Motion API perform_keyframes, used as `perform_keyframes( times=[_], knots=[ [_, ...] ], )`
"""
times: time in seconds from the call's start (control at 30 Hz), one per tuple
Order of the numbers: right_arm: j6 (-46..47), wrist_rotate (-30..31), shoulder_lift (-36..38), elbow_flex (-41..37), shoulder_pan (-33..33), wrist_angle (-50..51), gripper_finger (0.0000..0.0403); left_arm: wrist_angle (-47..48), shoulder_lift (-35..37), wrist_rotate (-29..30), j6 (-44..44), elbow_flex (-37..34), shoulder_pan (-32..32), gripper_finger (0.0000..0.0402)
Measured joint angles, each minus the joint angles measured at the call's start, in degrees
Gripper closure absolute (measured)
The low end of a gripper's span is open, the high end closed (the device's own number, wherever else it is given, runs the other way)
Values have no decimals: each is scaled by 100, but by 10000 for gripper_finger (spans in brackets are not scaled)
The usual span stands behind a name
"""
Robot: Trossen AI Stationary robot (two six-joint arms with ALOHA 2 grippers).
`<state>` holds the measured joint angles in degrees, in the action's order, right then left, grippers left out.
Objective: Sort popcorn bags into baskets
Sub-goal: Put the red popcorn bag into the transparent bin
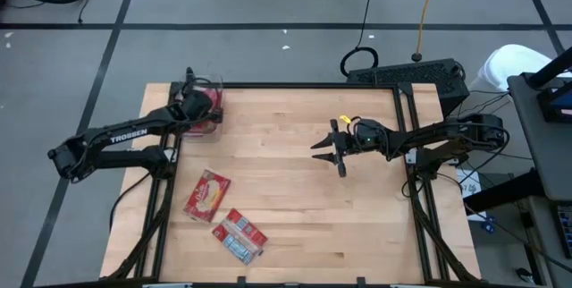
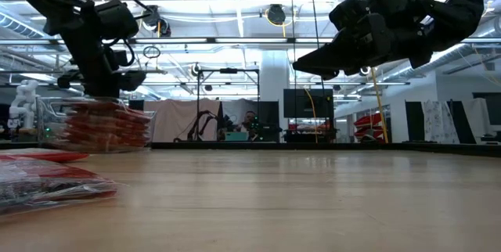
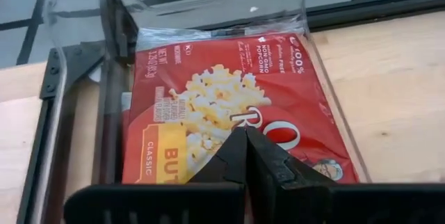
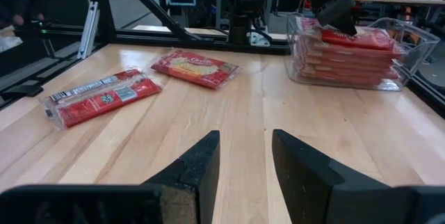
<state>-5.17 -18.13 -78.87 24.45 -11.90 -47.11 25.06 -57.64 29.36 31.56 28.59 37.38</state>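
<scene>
- Left gripper [image 3: 245,156] closed empty just above the top popcorn bag [image 3: 229,106] in the clear basket [image 1: 217,87] — lift straight up, avoiding the walls.
- Right gripper [image 1: 332,149] hovers open over the counter [image 1: 304,225] — two bags [image 1: 207,194] lie well off.

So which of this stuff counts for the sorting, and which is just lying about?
For the job:
- clear bin with stacked red popcorn bags
- two loose bags on the table, picture side up and label side up

Lying about:
- keyboard to the right of the table
- floor cables

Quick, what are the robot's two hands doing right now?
Left gripper: fingers shut, empty, over the popcorn bags stacked in the basket.
Right gripper: fingers open, empty, above the table.
</scene>
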Motion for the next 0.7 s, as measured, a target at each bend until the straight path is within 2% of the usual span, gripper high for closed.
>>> perform_keyframes(
  times=[0.23,0.43,0.7],
  knots=[
    [-2,2,0,0,0,-35,276,-268,192,-147,-97,-21,-102,383],
    [1,4,0,0,0,-20,276,-262,671,-149,-302,-23,-207,397],
    [403,10,-1,0,0,-42,276,-286,1407,-131,-583,-23,-844,385]
  ],
)
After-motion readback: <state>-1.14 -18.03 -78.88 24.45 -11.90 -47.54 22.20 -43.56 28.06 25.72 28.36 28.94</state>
